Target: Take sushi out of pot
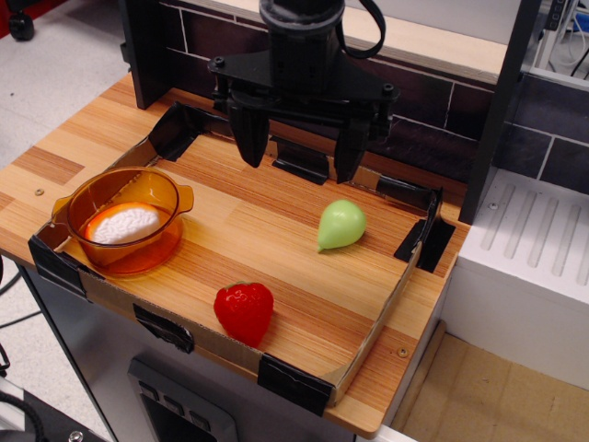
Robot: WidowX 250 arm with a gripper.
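The amber see-through pot (92,198) stands at the left front of the wooden board, with two small side handles. The sushi (125,224) lies inside it, bumpy white rice side up. My gripper (299,155) hangs above the back middle of the board, well to the right of and behind the pot. Its two black fingers (248,133) are spread wide apart and hold nothing.
A pale green pear (341,224) lies right of centre. A red strawberry (244,311) sits near the front edge. A low cardboard rim with black tape corners (294,382) borders the board. A dark brick wall is behind, a white unit (534,258) at right.
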